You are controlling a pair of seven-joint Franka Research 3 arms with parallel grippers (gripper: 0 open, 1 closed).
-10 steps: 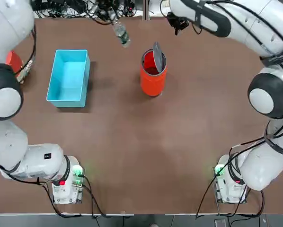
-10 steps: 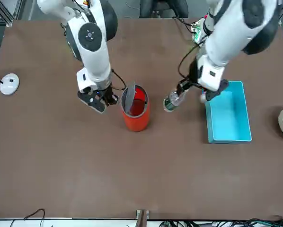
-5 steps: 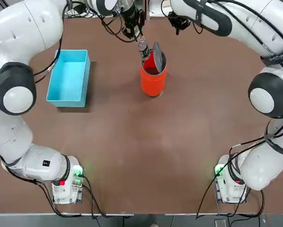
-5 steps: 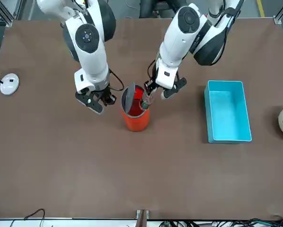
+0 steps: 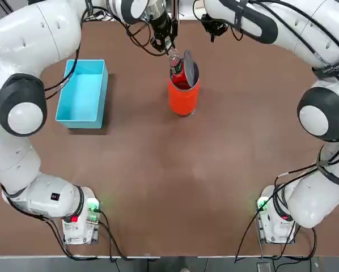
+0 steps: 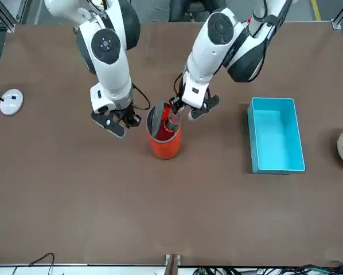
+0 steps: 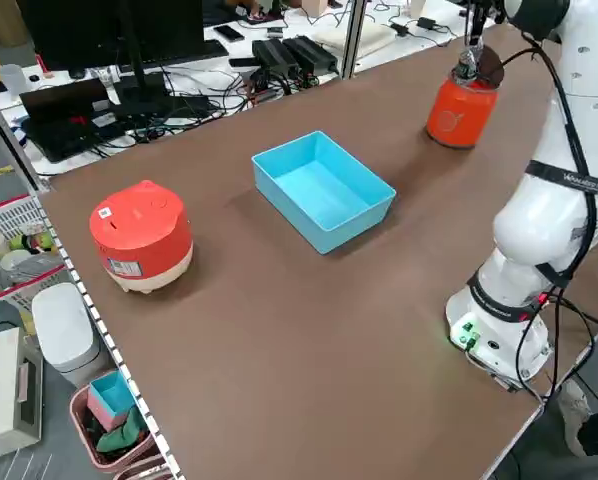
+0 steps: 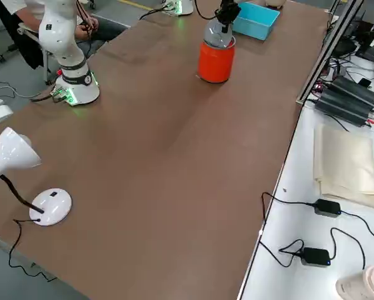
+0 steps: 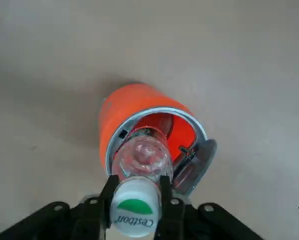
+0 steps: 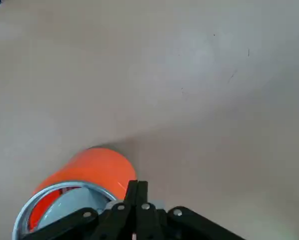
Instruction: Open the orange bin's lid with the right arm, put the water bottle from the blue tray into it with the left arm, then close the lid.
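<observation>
On the counter's left, in the view from above, we have the blue tray [image 5: 82,93] standing by itself. Right of it, our left gripper [image 9: 135,200] is closed on the white cap of the water bottle [image 9: 143,157] (neck end up, near enough), whose lower part is inside the orange bin [image 5: 183,96]. The lid [image 9: 194,167] stands tilted open at the rim. Farther right, our right gripper [image 10: 136,192] hangs beside the bin, fingers together, with nothing between them.

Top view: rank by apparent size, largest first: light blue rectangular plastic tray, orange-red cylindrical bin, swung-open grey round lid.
1. Light blue rectangular plastic tray
2. Orange-red cylindrical bin
3. Grey round lid, tipped up, so it shows narrow
</observation>
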